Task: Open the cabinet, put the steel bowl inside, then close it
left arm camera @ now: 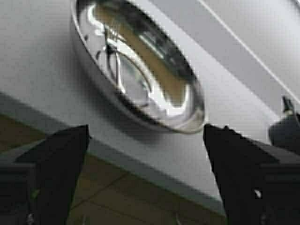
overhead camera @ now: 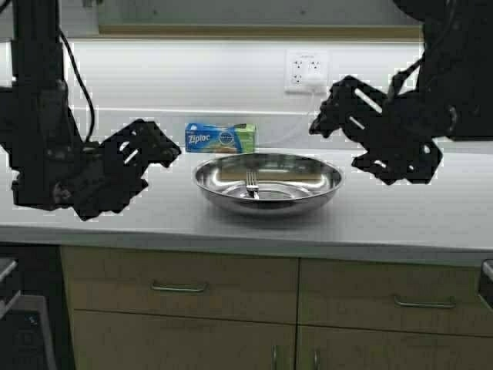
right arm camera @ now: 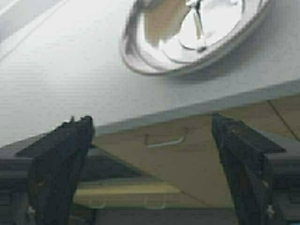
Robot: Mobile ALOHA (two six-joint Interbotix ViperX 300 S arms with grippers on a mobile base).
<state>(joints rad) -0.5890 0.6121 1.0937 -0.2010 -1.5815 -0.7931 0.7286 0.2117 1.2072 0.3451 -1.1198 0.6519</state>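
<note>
The steel bowl [overhead camera: 308, 181] sits on the grey countertop [overhead camera: 416, 216] near its middle, with a fork [overhead camera: 252, 183] lying inside. My left gripper [overhead camera: 158, 150] hovers open to the bowl's left, a short gap away. My right gripper [overhead camera: 327, 116] hangs open above and to the right of the bowl. In the left wrist view the bowl [left arm camera: 140, 70] lies beyond the open left gripper [left arm camera: 145, 136]. The right wrist view shows the bowl [right arm camera: 187, 37] beyond the open right gripper [right arm camera: 152, 124]. Only a tan lower edge of the cabinet [overhead camera: 262, 31] shows at the top; its doors are out of view.
A blue Ziploc box [overhead camera: 219, 137] stands against the wall behind the bowl. A wall outlet [overhead camera: 306, 72] with a plugged-in white cord is at the back right. Tan base drawers with horizontal handles [overhead camera: 179, 287] run below the counter's front edge.
</note>
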